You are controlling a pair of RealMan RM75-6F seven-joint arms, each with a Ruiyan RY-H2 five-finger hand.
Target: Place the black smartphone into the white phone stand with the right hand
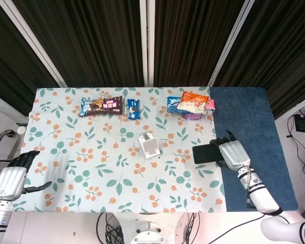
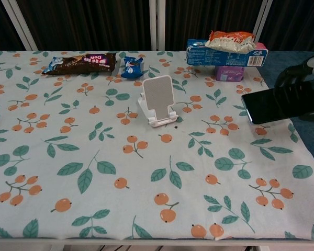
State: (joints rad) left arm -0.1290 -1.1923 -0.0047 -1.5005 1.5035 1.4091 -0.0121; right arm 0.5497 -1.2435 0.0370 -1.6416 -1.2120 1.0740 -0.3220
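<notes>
Light's even and bright from overhead in both views, no hot spots. Tablecloth (image 1: 107,152) reads crisp, colours true. Shadows soft and short; I see a faint one under the phone stand (image 2: 158,100). Curtains (image 1: 91,40) at back go near black, little detail. Smartphone (image 2: 285,103) screen is matte dark, no glare. Chest view sharp w/ slight stretch toward edges. No motion blur I can spot.

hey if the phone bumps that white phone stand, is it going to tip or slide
The white phone stand looks like light plastic standing loose on the tablecloth, so it would probably slide. Its backrest stands tall over a short base, so a high bump might tip it backward.
</notes>
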